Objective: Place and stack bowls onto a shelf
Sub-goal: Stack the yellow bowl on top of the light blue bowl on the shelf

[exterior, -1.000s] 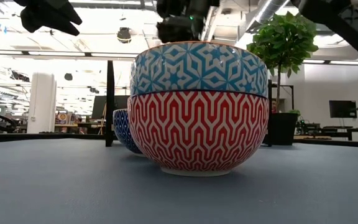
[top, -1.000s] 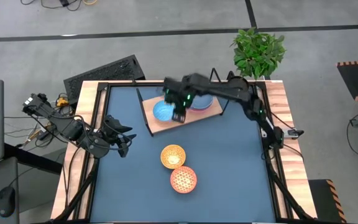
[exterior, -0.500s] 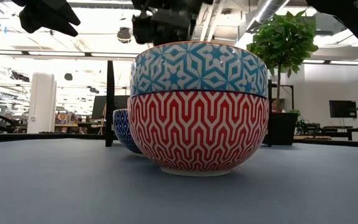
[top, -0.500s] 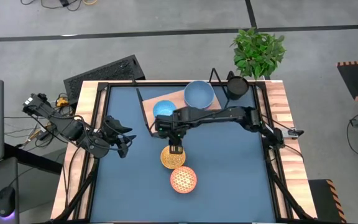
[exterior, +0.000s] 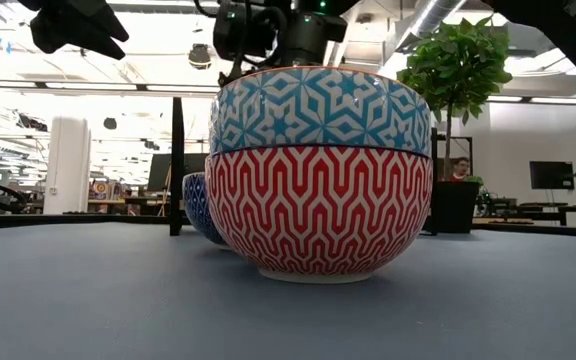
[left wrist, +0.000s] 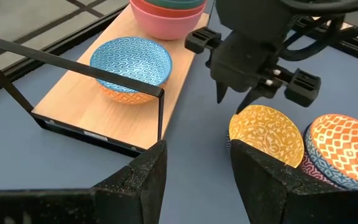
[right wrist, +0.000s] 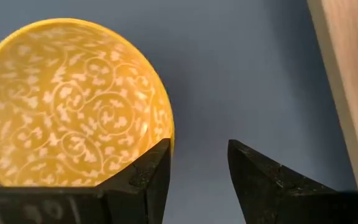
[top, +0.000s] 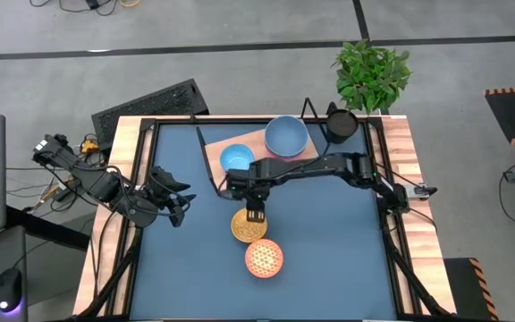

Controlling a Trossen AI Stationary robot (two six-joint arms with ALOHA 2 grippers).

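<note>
On the table's blue mat (top: 329, 241), near its middle, sits a bowl with a yellow-orange inside (top: 249, 224) covered in fine white scrollwork; the low view shows its outer wall in a dark-blue-and-white pattern. Just beside it, toward the table's front edge, stands an orange-patterned bowl (top: 264, 258) with a white lattice inside and a blue-and-white star pattern outside. The two look nearly touching in the left wrist view, though whether they meet cannot be told. The shelf (top: 240, 182), a light-wood board with a thin black wire frame, lies at the table's back edge, angled to it. On it stand a small blue-patterned bowl (top: 236, 158) with an orange-patterned outside, near the shelf's left end, and a grey-blue bowl (top: 286, 136) toward its right end, which the left wrist view shows nested on a pink one (left wrist: 169, 20). The right gripper (top: 255, 213) reaches in from the right side and hangs just above the back rim of the yellow bowl, its jaws spread with the rim close beside one finger (right wrist: 143, 174) and nothing between them. The left gripper (top: 179, 209) waits near the table's left edge, jaws spread and empty. No writing can be read on any bowl or on the shelf.
</note>
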